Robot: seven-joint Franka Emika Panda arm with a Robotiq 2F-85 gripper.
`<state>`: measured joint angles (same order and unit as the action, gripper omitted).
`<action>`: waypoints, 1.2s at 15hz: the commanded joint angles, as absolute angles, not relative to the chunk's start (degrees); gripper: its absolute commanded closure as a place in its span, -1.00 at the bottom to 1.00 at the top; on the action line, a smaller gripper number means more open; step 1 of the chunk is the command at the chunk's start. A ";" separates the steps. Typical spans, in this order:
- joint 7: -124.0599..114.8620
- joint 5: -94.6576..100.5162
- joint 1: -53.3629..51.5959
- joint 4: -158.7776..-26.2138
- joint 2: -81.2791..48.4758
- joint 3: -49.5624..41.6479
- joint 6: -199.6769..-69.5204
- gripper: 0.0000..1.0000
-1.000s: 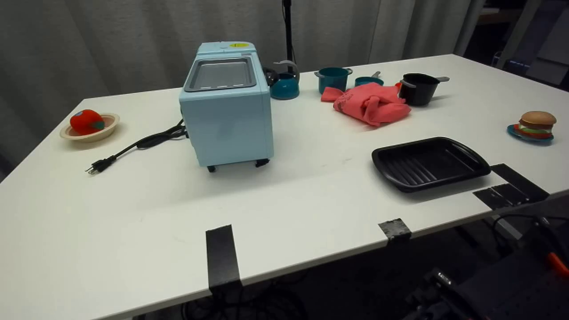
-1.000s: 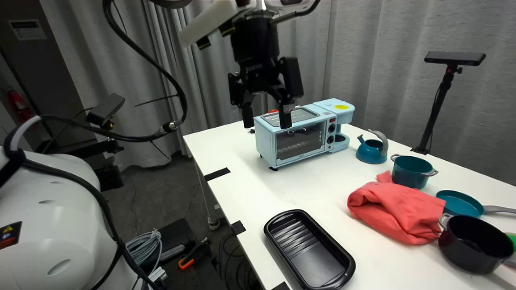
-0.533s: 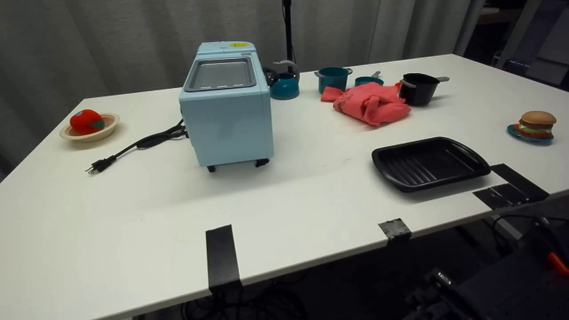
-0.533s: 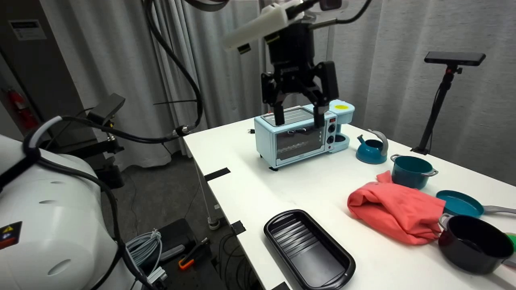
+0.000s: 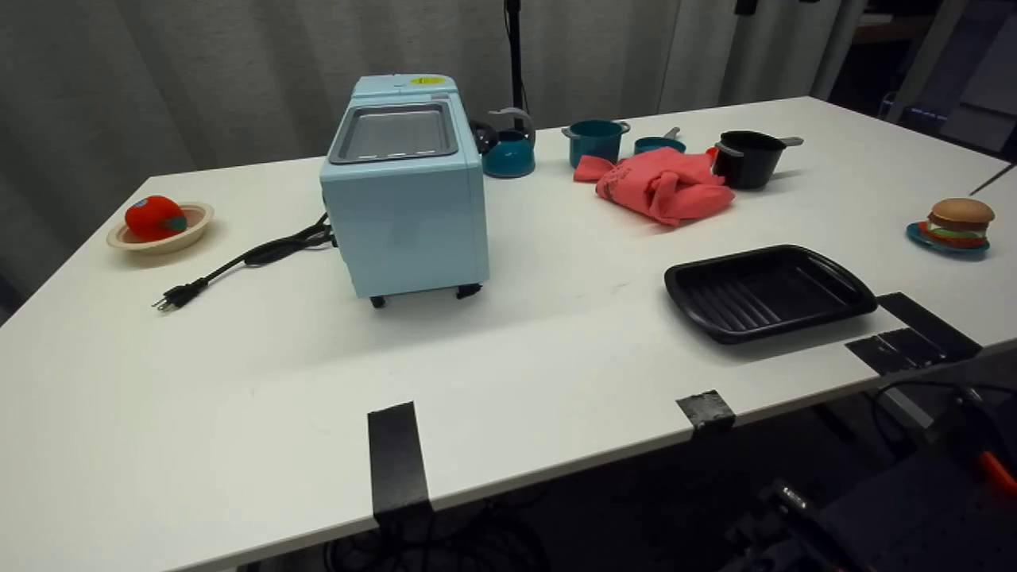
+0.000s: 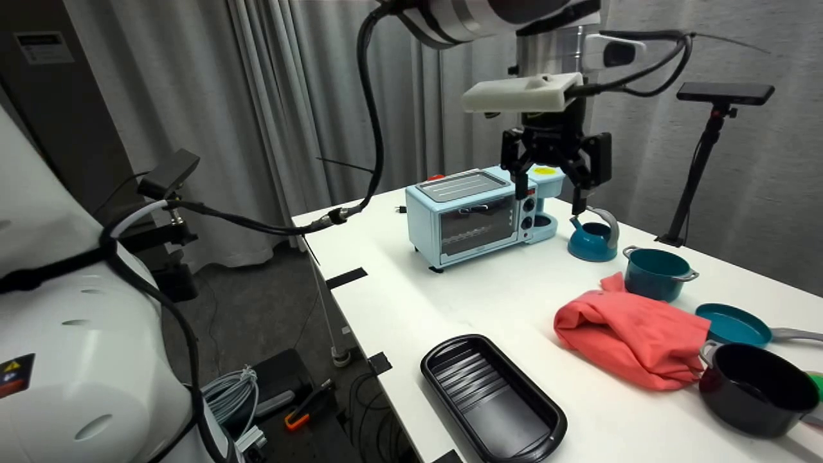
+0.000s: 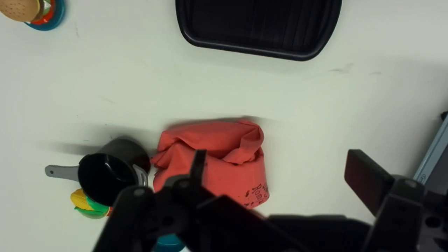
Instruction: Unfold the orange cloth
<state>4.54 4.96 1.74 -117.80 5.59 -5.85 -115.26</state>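
The orange cloth, coral-red here, lies bunched and folded on the white table in both exterior views (image 5: pixel 663 191) (image 6: pixel 633 337). In the wrist view the cloth (image 7: pixel 234 178) shows a rolled fold at one corner and dark printed letters; the gripper's left finger hides part of it. My gripper (image 6: pixel 550 195) is open and empty, held high above the table, in front of the oven's far end and the kettle. In the wrist view the gripper (image 7: pixel 275 154) has its left finger over the cloth and its right finger over bare table, apart from both.
A black pot (image 6: pixel 759 389) touches or nearly touches the cloth. A teal pot (image 6: pixel 657 273), teal pan (image 6: pixel 733 325) and kettle (image 6: pixel 591 244) stand behind. A black tray (image 5: pixel 771 294) lies in front. A blue toaster oven (image 5: pixel 405 222) and toy burger (image 5: pixel 960 222) stand farther off.
My open gripper has moved rightward in an exterior view, toward the cloth's side of the table, and its fingertips now enter the top of an exterior view. The cloth has not moved.
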 commanded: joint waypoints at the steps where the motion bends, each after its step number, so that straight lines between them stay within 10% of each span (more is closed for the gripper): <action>1: 0.91 0.33 2.50 -108.83 -4.81 -5.22 -118.02 -1.00; 18: -7.25 1.81 3.00 -100.04 -16.68 -5.73 -119.19 -1.00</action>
<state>-5.21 1.81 1.91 -103.10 -13.42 -5.49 -120.39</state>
